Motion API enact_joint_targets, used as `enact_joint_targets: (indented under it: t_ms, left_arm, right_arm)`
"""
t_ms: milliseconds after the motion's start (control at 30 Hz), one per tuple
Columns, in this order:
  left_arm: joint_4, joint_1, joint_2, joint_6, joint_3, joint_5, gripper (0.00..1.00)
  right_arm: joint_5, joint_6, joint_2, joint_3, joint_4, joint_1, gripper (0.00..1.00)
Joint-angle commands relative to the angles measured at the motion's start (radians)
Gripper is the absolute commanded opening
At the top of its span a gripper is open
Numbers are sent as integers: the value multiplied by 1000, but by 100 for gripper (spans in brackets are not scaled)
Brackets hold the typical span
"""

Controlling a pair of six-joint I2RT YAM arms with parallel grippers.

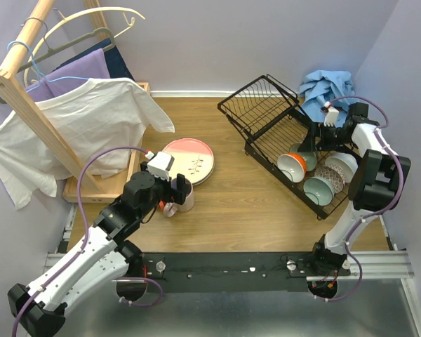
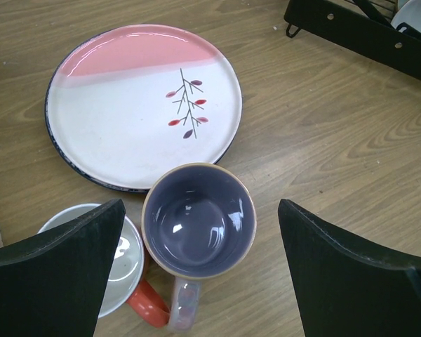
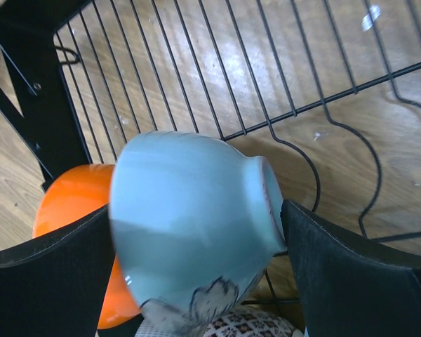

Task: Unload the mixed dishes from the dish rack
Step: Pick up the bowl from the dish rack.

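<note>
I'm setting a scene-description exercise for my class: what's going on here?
Two robot arms are unloading a black wire dish rack. The left gripper hangs open around a purple-inside mug standing on the wooden table, beside a pink-and-cream leaf-sprig plate and an orange-handled mug. The right gripper is open either side of a pale blue-green bowl tipped on its side in the rack, next to an orange dish.

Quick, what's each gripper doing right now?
Left gripper: open, over the purple-inside mug, holding nothing.
Right gripper: open, straddling the pale-green bowl.
</note>
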Motion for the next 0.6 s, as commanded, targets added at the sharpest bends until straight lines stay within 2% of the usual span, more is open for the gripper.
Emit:
enact_joint_targets:
  t_ms: [0, 233, 433, 467, 567]
  left_arm:
    - [24, 7, 4, 15, -7, 24, 99]
    - [29, 12, 10, 18, -9, 35, 99]
    - [32, 15, 12, 18, -12, 44, 99]
    - [32, 14, 13, 18, -10, 46, 99]
    - [33, 17, 15, 20, -10, 52, 99]
  right_arm:
    - [-69, -42, 41, 24, -72, 1, 100]
    - [-109, -56, 49, 33, -84, 1, 95]
    - [-127, -59, 21, 30, -88, 3, 78]
    - [-122, -56, 10, 28, -86, 4, 71]
    - [-115, -55, -2, 24, -84, 8, 59]
